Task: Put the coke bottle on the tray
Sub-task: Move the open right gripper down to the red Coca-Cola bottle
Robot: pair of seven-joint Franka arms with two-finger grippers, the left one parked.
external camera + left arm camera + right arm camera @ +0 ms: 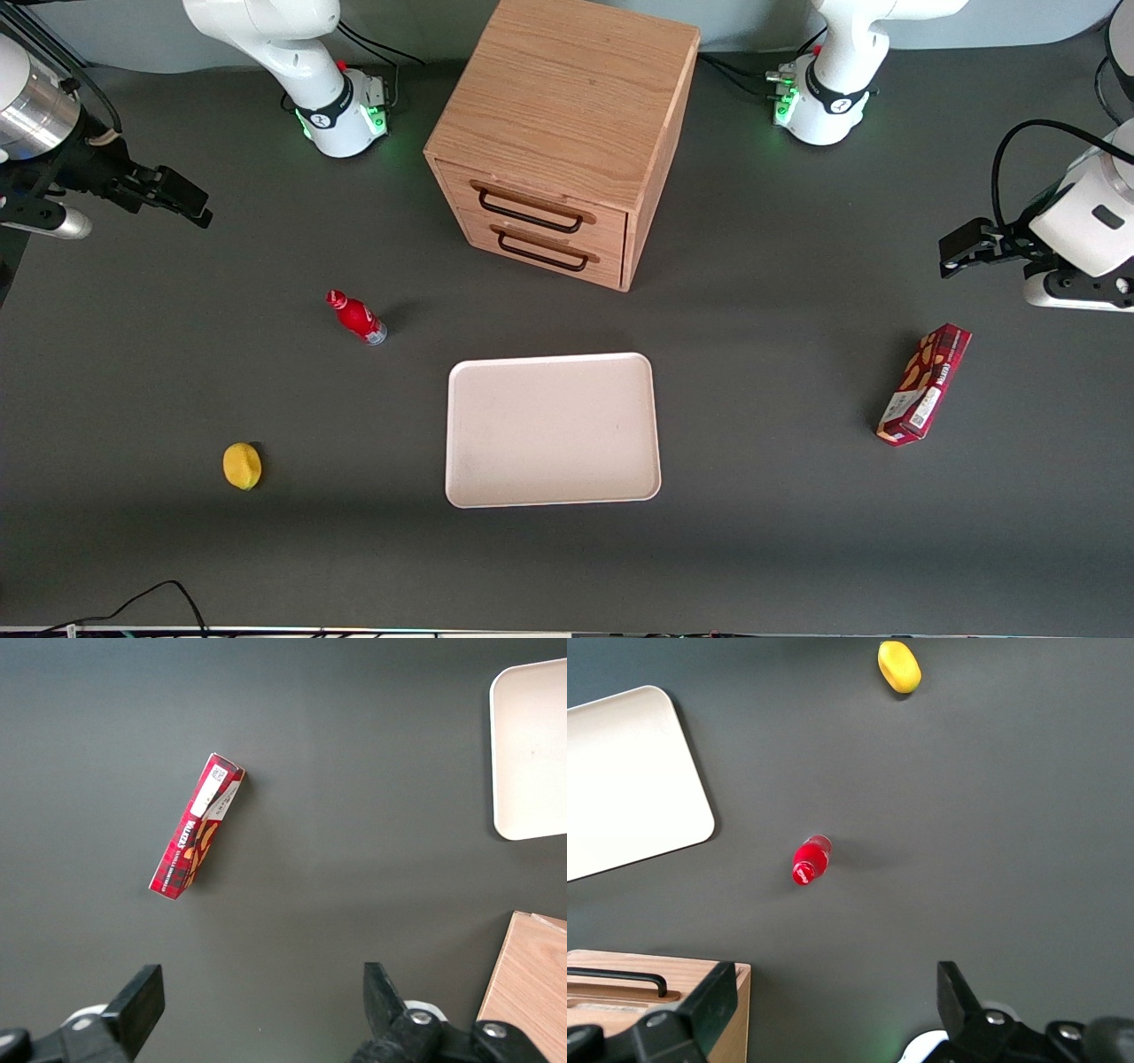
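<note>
The coke bottle (356, 317) is small and red with a red cap. It stands upright on the dark table, beside the tray's corner toward the working arm's end and a little farther from the front camera. It also shows in the right wrist view (809, 861), seen from above. The pale cream-pink tray (554, 430) lies flat with nothing on it, and part of it shows in the right wrist view (629, 780). My right gripper (182, 199) is open and holds nothing. It hangs well above the table at the working arm's end, clear of the bottle (833, 992).
A wooden drawer cabinet (567, 133) with two handles stands farther from the front camera than the tray; its corner shows in the right wrist view (656, 992). A yellow fruit (242, 465) lies nearer the front camera than the bottle. A red snack box (924, 384) lies toward the parked arm's end.
</note>
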